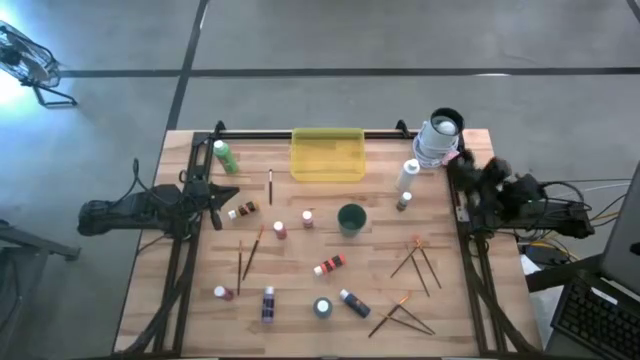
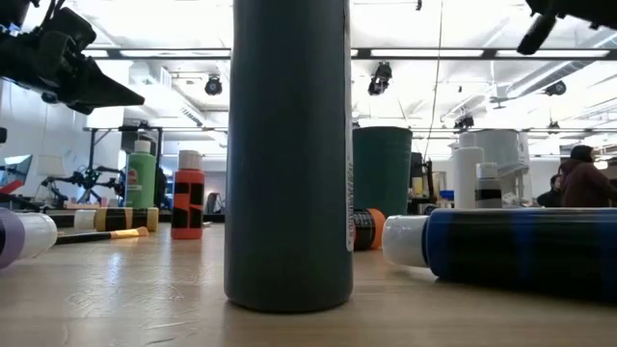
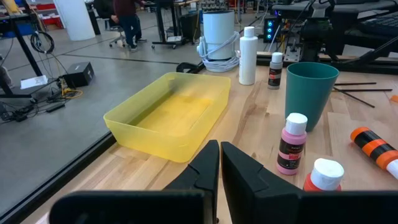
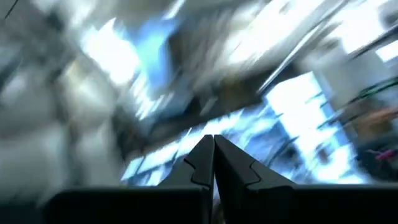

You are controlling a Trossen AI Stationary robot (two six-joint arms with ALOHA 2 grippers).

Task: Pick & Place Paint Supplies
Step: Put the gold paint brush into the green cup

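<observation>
- Bottles and brushes lie scattered on the desk near the yellow tray, none collected.
- Left hand pinched closed, empty, beside the tray; right hand likewise closed, empty.
- Next, I judge: open over 1 bottle.

The robot had two dark arms. The left arm was black and lumpy, with thin black cables sticking up from it. The right arm was black and bumpy too, with wires trailing off behind it. Each gripper had two black fingers shaped like pointy wedges, joined to a flat black bar.
</observation>
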